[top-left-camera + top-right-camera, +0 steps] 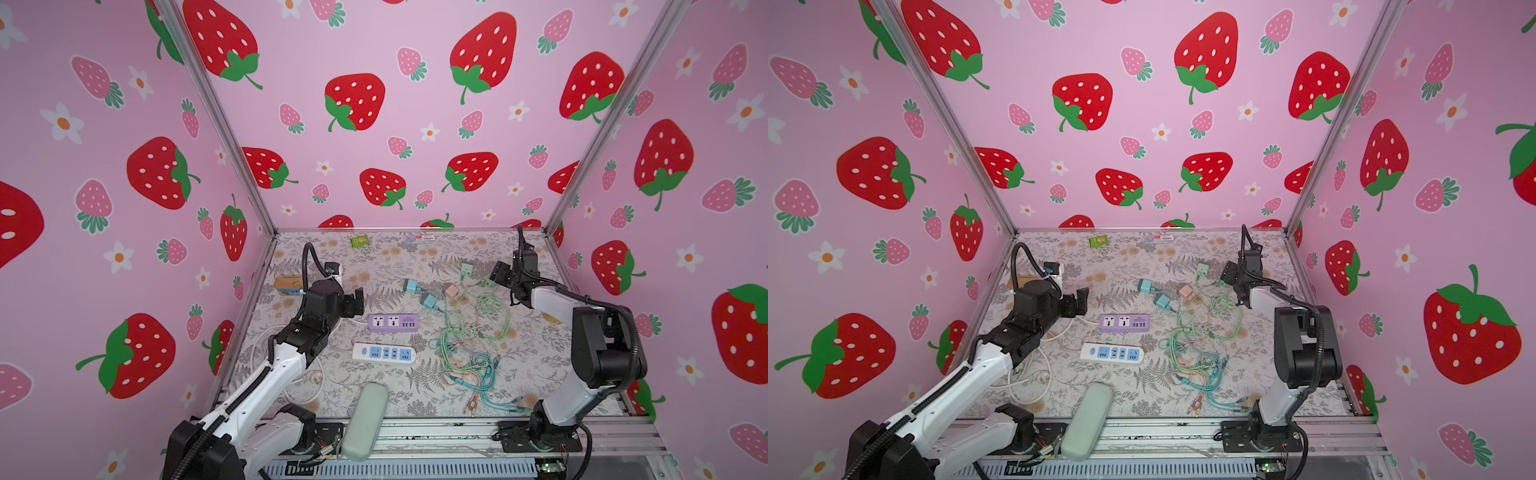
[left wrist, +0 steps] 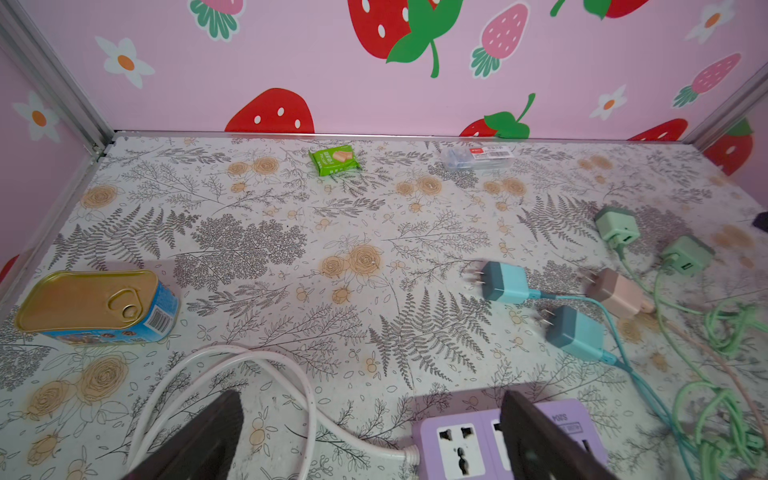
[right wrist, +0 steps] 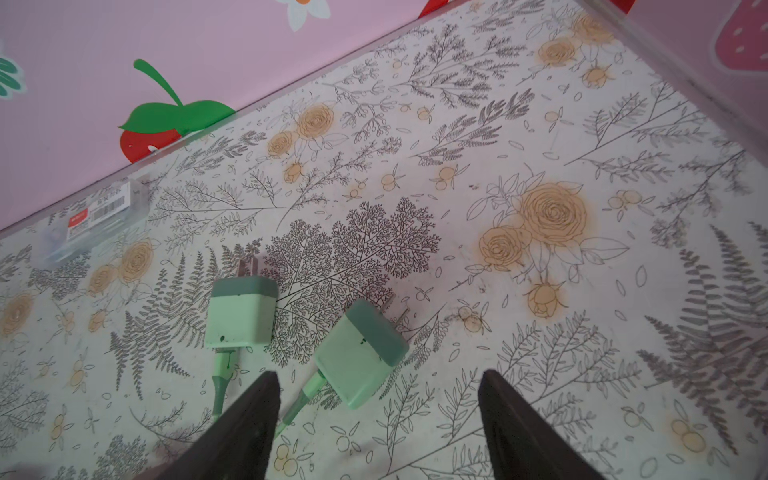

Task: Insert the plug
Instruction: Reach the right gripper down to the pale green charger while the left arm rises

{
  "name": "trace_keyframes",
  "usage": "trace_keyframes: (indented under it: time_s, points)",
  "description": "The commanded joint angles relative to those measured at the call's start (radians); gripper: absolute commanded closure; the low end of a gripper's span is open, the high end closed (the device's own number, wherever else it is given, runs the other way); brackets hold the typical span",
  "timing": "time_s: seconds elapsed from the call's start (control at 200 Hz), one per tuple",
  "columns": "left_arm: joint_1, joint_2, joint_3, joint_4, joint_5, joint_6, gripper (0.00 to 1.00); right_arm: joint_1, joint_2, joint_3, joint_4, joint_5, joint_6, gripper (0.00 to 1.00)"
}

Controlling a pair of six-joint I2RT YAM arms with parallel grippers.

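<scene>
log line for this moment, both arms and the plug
left gripper: open, near purple power strip | right gripper: open, at green plug, not gripped | task: nothing plugged in yet

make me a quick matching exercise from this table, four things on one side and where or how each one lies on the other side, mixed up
Things
1. tin can
2. green snack packet
3. purple power strip
4. pink charger

Places or states
A. close to the back wall
B. sockets empty, just ahead of the open left gripper
C. gold lid with a pull ring
D. unplugged, prongs bare, beside the blue chargers

Pairs: 1-C, 2-A, 3-B, 4-D
</scene>
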Motion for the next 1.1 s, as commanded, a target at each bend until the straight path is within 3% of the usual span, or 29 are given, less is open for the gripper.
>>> trace_keyframes:
  time_s: [0.0,0.405,1.095]
  points:
    - [-0.027,-0.013,-0.031,-0.018,0.007,-0.041,0.01,0.026,0.039,0.043,-0.007,0.035,0.082,0.22]
    - [-0.075,-0.114,-0.06,-0.084,0.04,-0.094,0.01,0.071,0.133,0.08,-0.002,0.151,0.187,0.21]
    - [-0.083,-0.209,0.008,-0.212,0.022,-0.124,0.02,0.11,0.258,0.141,-0.025,0.203,0.297,0.23]
